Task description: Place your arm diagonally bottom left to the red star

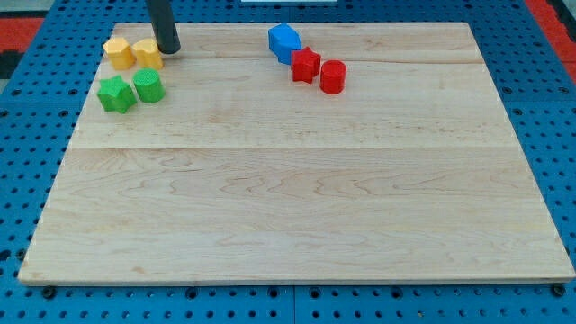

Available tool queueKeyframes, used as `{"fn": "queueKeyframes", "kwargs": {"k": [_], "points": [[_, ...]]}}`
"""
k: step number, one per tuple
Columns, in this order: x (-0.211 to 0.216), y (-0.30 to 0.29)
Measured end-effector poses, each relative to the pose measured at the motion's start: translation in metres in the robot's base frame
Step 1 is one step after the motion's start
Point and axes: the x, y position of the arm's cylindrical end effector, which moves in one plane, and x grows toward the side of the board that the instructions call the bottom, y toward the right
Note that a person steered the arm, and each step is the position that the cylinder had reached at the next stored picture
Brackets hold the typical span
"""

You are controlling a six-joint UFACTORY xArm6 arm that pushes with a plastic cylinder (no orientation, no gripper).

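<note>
The red star (305, 65) lies near the view's top, right of centre, between a blue block (283, 41) to its upper left and a red cylinder (333, 76) to its lower right. My tip (168, 50) is far to the star's left, at the view's top left, touching or almost touching the right side of a yellow block (148, 53). The rod rises out of the top of the view.
A second yellow block (118, 52) sits left of the first. A green star (115, 94) and a green cylinder (148, 86) lie just below them. The wooden board (288, 207) rests on a blue pegboard surface.
</note>
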Motion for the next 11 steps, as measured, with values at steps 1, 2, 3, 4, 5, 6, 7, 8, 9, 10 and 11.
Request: {"fn": "queueKeyframes", "kwargs": {"k": [1,2,3,4,5,6,7,8,9,10,11], "points": [[0.000,0.000],[0.007,0.027],[0.053,0.057],[0.086,0.060],[0.105,0.039],[0.113,0.036],[0.136,0.036],[0.132,0.055],[0.120,0.100],[0.120,0.124],[0.120,0.134]]}}
